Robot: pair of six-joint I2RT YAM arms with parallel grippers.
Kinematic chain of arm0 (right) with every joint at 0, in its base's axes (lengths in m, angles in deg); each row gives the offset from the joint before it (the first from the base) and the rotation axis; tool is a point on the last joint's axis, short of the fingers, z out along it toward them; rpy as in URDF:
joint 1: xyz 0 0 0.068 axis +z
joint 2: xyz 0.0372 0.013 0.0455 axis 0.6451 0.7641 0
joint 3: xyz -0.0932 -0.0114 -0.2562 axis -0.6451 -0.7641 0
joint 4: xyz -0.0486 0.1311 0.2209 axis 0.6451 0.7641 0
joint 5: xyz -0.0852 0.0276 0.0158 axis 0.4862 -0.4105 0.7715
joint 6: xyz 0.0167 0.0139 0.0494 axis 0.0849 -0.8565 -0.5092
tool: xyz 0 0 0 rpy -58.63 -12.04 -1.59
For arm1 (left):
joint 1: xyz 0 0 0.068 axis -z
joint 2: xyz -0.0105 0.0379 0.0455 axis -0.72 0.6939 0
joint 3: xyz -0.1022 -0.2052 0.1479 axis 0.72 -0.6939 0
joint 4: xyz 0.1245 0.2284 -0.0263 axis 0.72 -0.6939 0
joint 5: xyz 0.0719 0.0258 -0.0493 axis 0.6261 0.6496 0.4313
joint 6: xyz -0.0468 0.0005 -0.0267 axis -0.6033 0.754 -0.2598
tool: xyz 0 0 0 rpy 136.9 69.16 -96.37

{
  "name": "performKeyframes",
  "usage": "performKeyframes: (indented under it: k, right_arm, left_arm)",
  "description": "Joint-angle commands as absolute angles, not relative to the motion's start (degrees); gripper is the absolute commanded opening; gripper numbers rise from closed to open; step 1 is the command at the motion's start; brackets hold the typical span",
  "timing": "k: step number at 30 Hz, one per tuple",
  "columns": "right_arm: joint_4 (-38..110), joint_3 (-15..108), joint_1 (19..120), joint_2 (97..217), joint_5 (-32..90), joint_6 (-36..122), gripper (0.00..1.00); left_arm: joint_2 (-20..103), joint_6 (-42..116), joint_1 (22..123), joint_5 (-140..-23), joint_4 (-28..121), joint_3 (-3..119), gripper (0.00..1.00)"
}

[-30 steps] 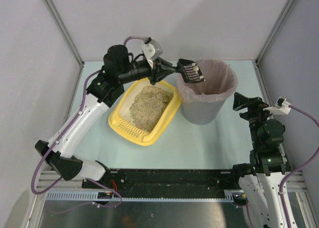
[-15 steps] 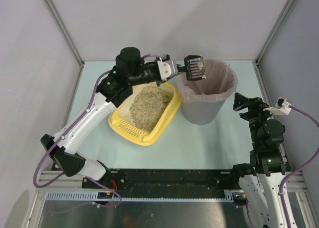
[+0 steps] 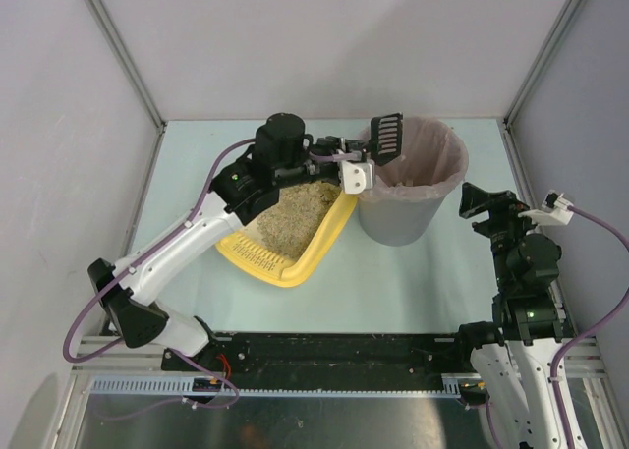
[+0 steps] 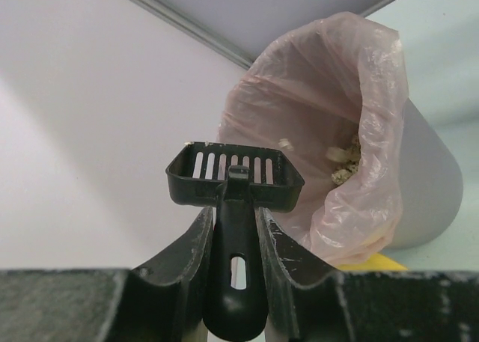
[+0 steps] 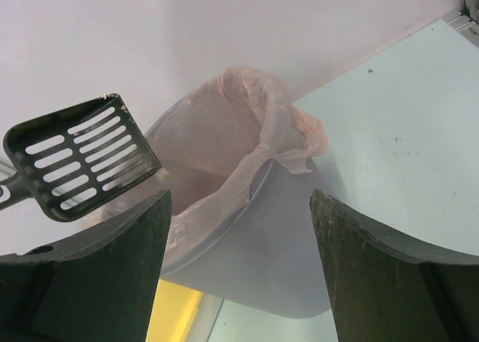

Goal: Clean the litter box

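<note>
Litter box (image 3: 313, 241) sits mid-worktop toward the far edge, just beside the grey bin (image 3: 398, 218), on its left-edge side. Left gripper (image 4: 238, 241) jaws pinch the black scoop (image 4: 234, 176) by its handle, slotted head upright at the bin's rim. Right gripper (image 5: 239, 275) jaws stand spread, near the right edge.

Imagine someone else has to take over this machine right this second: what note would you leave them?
Left gripper: shut on the black scoop, which is tipped on edge over the grey bin and looks empty.
Right gripper: open, holding nothing, to the bin's right.
Litter box: left of the bin, with litter in it.
Done: some pale clumps lie in the bin.
Left: probably sift again. Whether any clumps remain cannot be told.
</note>
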State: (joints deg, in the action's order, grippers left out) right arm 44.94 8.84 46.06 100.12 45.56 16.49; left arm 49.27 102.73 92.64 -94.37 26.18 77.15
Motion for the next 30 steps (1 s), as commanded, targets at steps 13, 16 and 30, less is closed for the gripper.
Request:
performKeyframes:
  k: [13,16,30]
  right_arm:
    - [43.1,9.1,46.2,101.0,47.0,19.4,0.83]
    - [43.2,9.1,46.2,100.8,47.2,19.4,0.83]
    - [42.3,8.7,46.1,100.2,46.4,18.9,0.83]
  left_arm:
    - [48.2,101.2,93.2,-93.2,28.6,78.6,0.00]
    - [48.1,96.1,93.1,-92.6,30.2,79.9,0.00]
    - [37.2,66.5,82.2,-94.0,42.9,71.3,0.00]
